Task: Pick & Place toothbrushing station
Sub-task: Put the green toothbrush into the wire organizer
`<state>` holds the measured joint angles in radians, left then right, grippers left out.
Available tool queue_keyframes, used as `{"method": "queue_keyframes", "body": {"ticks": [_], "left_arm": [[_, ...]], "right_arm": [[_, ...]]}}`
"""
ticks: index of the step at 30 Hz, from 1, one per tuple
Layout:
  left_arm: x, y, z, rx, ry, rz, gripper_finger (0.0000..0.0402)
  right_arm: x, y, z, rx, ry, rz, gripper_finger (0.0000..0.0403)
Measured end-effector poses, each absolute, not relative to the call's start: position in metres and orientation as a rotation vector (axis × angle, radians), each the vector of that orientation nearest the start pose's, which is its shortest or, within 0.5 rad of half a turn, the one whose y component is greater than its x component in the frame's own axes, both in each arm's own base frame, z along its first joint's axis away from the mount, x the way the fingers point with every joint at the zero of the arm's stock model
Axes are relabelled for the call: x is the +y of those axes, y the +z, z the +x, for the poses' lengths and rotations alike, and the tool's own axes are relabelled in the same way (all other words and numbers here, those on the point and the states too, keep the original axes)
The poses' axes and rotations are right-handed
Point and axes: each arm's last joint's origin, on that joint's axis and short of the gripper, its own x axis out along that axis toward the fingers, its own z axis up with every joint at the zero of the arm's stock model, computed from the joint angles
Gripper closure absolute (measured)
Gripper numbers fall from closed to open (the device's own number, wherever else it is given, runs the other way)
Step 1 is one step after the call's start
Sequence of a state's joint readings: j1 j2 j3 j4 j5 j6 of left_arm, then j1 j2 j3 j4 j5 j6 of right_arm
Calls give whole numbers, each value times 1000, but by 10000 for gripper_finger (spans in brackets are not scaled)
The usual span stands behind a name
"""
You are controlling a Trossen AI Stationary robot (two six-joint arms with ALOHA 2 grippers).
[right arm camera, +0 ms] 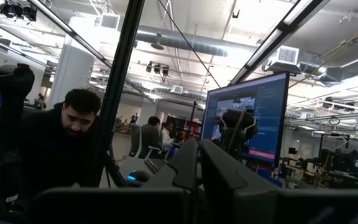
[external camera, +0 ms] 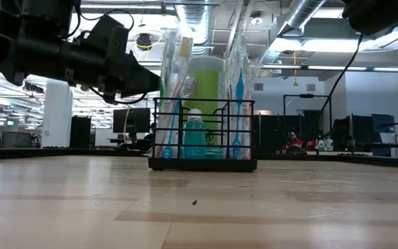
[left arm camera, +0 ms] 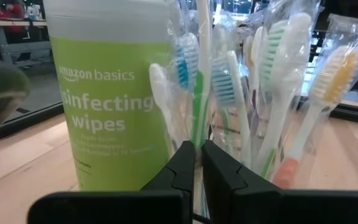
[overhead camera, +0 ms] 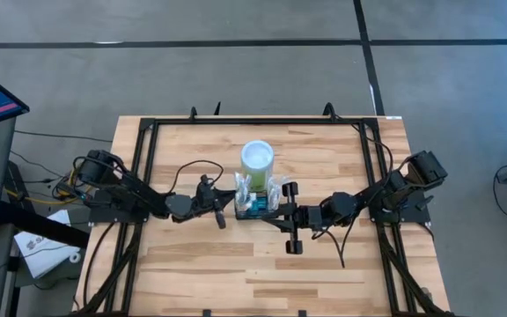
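From above, the toothbrushing station (overhead camera: 255, 208) sits near the middle of my bench (overhead camera: 192, 273), a small black wire caddy packed with wrapped toothbrushes. A lime-green wipes canister (overhead camera: 257, 159) stands touching its far side. My left hand (overhead camera: 219, 208) reaches in from the left and ends just beside the caddy's left wall; my right hand (overhead camera: 282, 212) comes from the right and ends high above its right side.

At bench height, the caddy (external camera: 203, 135) stands flat on the wood, with toothbrushes (external camera: 178, 83) rising out of it, a teal bottle (external camera: 194, 135) inside, and the green canister (external camera: 206, 90) behind. My left hand (external camera: 147, 84) hangs at the caddy's upper left edge; I cannot tell whether it touches the wire.

Through my left wrist camera, my left fingers (left arm camera: 182, 165) are pressed together, a toothbrush's thin handle between them, pointing at the toothbrushes (left arm camera: 229, 93) and the canister (left arm camera: 110, 93).

Through my right wrist camera, my right fingers (right arm camera: 185, 162) are pressed together too, aimed over the caddy toward the room, where a person (right arm camera: 67, 143) sits near a monitor (right arm camera: 247, 118).
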<state>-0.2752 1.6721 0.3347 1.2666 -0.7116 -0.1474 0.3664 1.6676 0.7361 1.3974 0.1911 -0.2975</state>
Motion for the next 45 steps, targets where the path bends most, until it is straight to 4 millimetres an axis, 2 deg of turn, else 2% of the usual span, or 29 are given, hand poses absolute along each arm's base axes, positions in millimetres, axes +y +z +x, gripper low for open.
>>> {"method": "queue_keyframes", "body": {"ticks": [19,26,35,45], "left_arm": [[-54,131,241,48,437,-115,396],[-53,114,243,84,456,-137,396],[-54,106,245,63,466,-146,396],[-55,107,245,55,443,-147,341]], "right_arm": [[112,248,306,-462,105,-164,389],[112,248,307,-461,111,-166,389],[112,247,307,-455,112,-168,390],[112,246,307,-443,114,-172,385]]}}
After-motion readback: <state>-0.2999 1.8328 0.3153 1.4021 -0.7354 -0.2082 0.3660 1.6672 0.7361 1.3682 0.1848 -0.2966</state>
